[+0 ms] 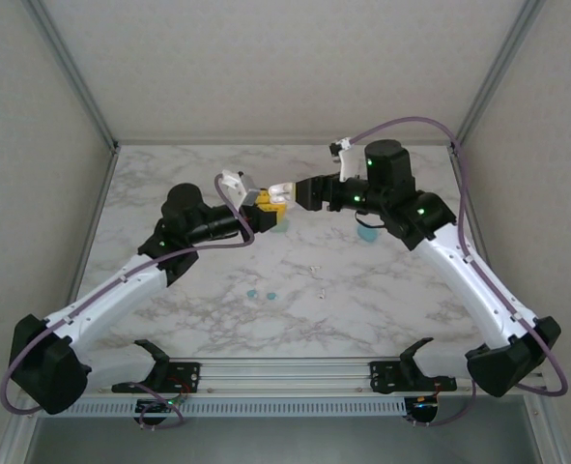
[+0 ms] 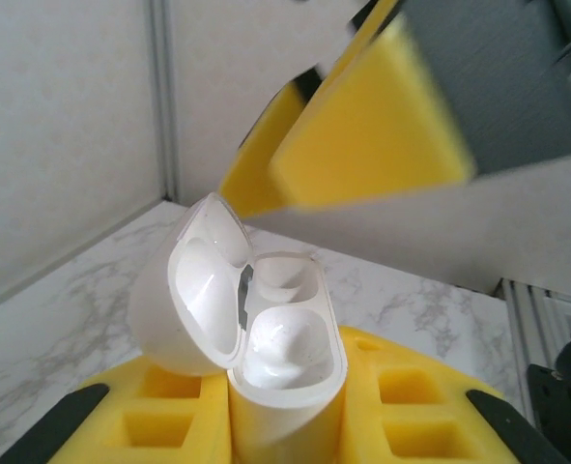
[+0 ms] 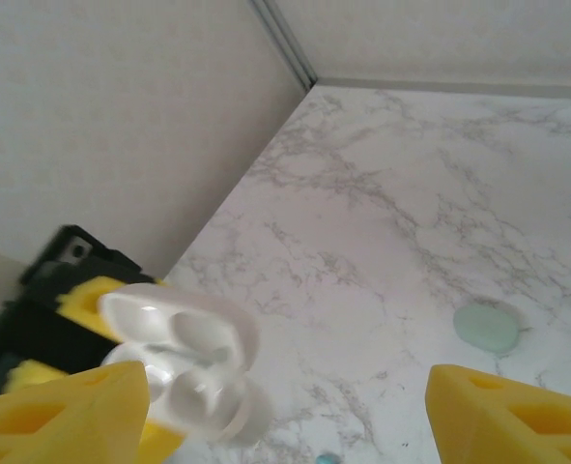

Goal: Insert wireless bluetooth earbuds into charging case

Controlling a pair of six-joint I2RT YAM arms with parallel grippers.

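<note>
Your left gripper [image 2: 285, 430] is clamped narrow on the white case [image 2: 266, 329], holding it upright above the table [image 1: 382, 300] with its lid [image 2: 193, 300] swung open. Your right gripper [image 3: 285, 425] stands wide with nothing between its fingers, its tips just beside the case's open top. Two teal earbuds [image 1: 253, 293] lie on the table towards the front middle, well apart from the case, and a pale green case [image 3: 486, 327] rests flat near the right arm.
</note>
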